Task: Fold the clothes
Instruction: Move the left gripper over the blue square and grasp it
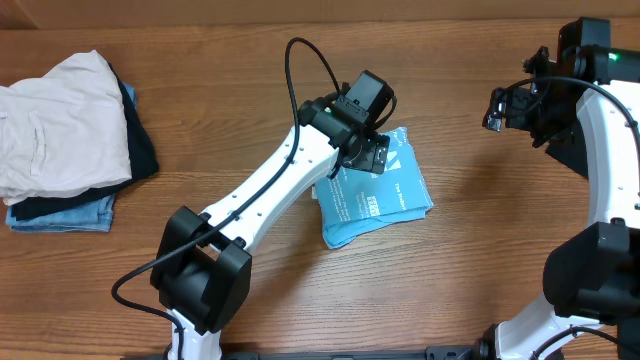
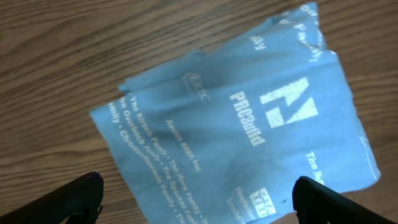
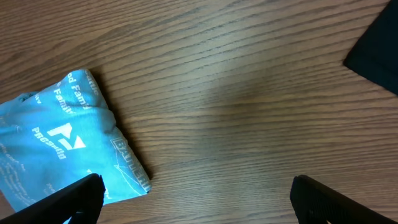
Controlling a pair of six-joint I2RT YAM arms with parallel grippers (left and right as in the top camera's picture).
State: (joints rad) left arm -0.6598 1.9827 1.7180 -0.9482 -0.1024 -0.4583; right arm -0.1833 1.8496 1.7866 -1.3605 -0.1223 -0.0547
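feel: the clothes (image 1: 378, 200) soft, light
grasp: I'd pinch a folded edge
hands: left hand (image 2: 198, 193), right hand (image 3: 196, 196) both spread

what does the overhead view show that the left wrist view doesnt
Only overhead: the stack of other garments at the picture's left edge, the left arm, and the right arm with the right pincer off to one side. Only left wrist: the white logo and small print up close, between the fingertips of the open left pincer. Both: the folded sky-blue T-shirt lying on the wooden table.
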